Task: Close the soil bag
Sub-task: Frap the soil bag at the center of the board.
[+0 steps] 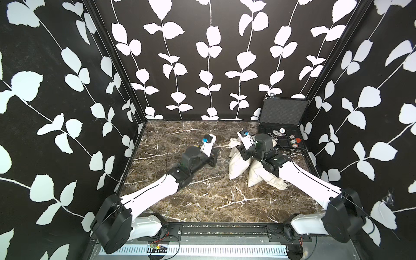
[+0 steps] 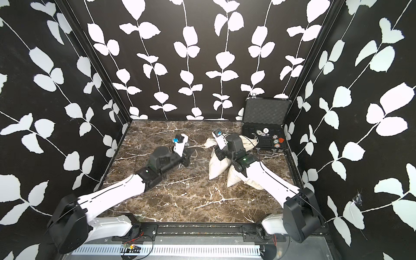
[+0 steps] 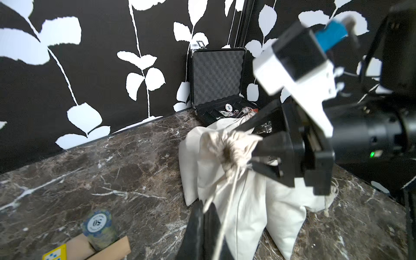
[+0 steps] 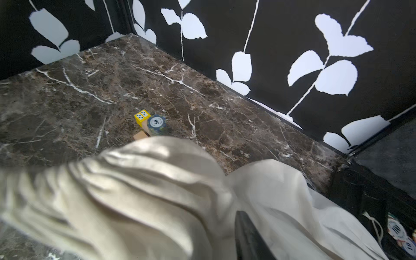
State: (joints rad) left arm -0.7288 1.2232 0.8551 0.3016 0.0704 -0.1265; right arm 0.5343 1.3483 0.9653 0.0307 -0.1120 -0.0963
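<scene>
Cord of thin white drawstring [image 3: 233, 182] runs taut from the puckered neck of the cream cloth soil bag [image 3: 247, 209], upright over the marble surface [image 3: 112, 180], leftward to the left end effector [image 3: 203, 216], which is clamped shut on it. The right end effector [image 3: 258, 157] sits at that neck with its jaws parted.

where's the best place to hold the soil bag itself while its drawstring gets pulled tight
Take the neck just behind the gathered mouth of the soil bag, jaws across it, coming from the side opposite the drawstring. The cloth is bunched narrow there, while the body is wide and slack. The right gripper stands there, jaws apart; the left gripper is shut on the drawstring.
</scene>
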